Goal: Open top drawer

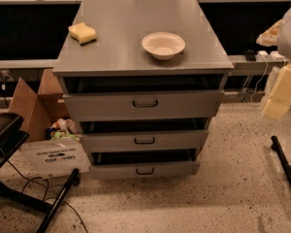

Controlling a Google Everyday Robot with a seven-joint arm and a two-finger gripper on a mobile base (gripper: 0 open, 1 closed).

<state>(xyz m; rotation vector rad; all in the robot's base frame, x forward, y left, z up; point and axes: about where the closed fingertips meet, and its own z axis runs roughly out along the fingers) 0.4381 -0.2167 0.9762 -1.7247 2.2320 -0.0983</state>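
The grey metal cabinet (136, 38) has three drawers. The top drawer (184, 106) is the tallest and widest front, with a small dark loop handle (145, 103) at its centre. A dark gap shows above its front, so it stands a little way out. The two shorter drawers (179, 140) (174, 169) below also show dark gaps above them. My gripper (280, 95), a pale cream shape, hangs at the right edge of the view, well to the right of the cabinet and clear of the top drawer's handle.
A yellow sponge (82, 32) and a white bowl (163, 44) sit on the cabinet top. An open cardboard box (43, 125) stands left of the drawers. Black stand legs (58, 198) (285, 164) and cables lie on the speckled floor.
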